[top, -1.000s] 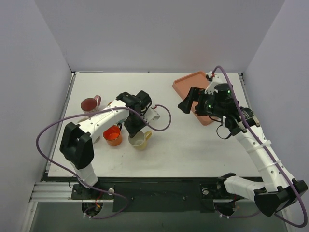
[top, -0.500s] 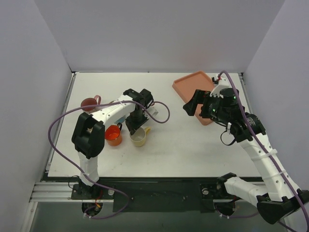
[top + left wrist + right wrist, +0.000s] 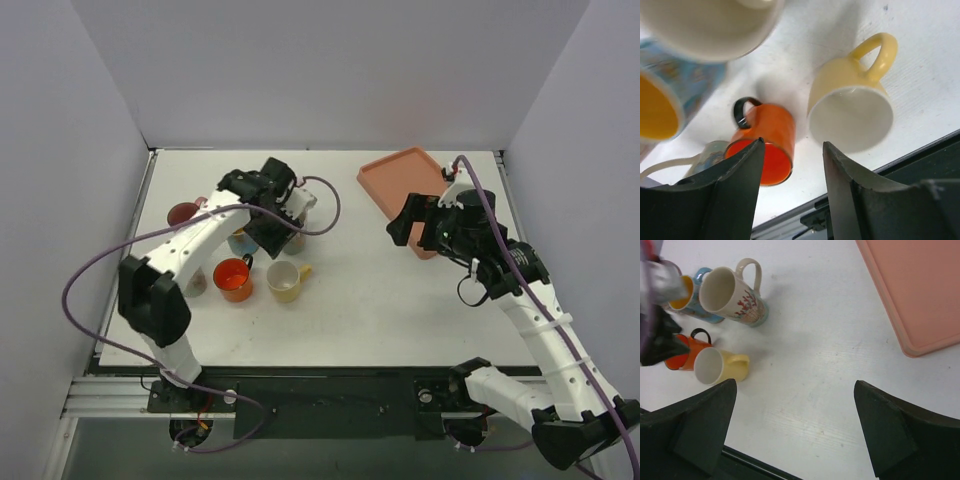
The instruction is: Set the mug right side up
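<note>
Lifting away from the yellow mug [image 3: 284, 281], the left gripper [image 3: 792, 150] now hangs jaws apart, empty; the mug stands upright just right of the orange mug [image 3: 233, 279]; the task looks done.

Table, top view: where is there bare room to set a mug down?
Bare: the middle of the table, between the yellow mug and the pink tray, through to the near edge. Crowded: the left, around the orange mug and dark red mug.
</note>
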`<action>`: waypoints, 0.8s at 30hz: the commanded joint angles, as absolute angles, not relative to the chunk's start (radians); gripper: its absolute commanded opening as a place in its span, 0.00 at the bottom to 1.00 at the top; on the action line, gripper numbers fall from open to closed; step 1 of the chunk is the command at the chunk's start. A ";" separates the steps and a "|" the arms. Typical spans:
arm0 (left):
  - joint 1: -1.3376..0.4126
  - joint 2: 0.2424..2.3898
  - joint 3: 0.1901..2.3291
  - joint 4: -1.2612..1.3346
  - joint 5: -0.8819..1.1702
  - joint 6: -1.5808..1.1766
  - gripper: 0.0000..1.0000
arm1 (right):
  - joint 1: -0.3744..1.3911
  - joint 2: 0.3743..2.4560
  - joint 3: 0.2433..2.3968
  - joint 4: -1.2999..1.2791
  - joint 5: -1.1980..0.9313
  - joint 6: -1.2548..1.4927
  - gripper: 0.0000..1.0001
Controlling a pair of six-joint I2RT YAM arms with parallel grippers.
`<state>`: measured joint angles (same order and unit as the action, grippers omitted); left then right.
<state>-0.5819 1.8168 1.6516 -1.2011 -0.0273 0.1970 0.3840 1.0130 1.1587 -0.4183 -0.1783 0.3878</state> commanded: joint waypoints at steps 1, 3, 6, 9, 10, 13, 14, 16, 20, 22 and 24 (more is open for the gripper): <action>-0.499 1.525 1.686 -1.086 0.038 0.245 0.61 | 0.338 0.953 1.097 -0.434 -0.095 0.322 0.98; -0.410 1.431 1.655 -1.039 0.076 0.229 0.65 | 0.301 0.921 1.049 -0.440 -0.037 0.308 0.98; -0.203 1.283 1.535 -0.945 0.087 0.180 0.65 | 0.246 0.855 0.951 -0.437 0.087 0.305 0.99; -0.072 1.108 1.349 -0.748 0.090 0.143 0.71 | 0.230 0.790 0.885 -0.442 0.295 0.337 1.00; -0.039 1.018 1.251 -0.721 0.087 0.121 0.73 | 0.230 0.775 0.855 -0.446 0.329 0.345 1.00; -0.006 0.812 1.030 -0.591 0.051 0.072 0.76 | 0.227 0.697 0.801 -0.449 0.434 0.359 1.00; -0.005 0.775 0.990 -0.560 0.014 0.051 0.77 | 0.227 0.680 0.769 -0.443 0.460 0.379 1.00; -0.006 0.640 0.850 -0.435 -0.075 0.006 0.86 | 0.227 0.631 0.718 -0.431 0.521 0.426 1.00; -0.005 0.427 0.589 -0.240 -0.072 0.005 0.88 | 0.230 0.591 0.649 -0.413 0.603 0.480 1.00; -0.006 0.373 0.520 -0.213 -0.058 -0.034 0.88 | 0.230 0.592 0.661 -0.416 0.571 0.491 1.00; -0.006 0.362 0.483 -0.212 -0.061 -0.060 0.88 | 0.230 0.600 0.661 -0.402 0.534 0.489 1.00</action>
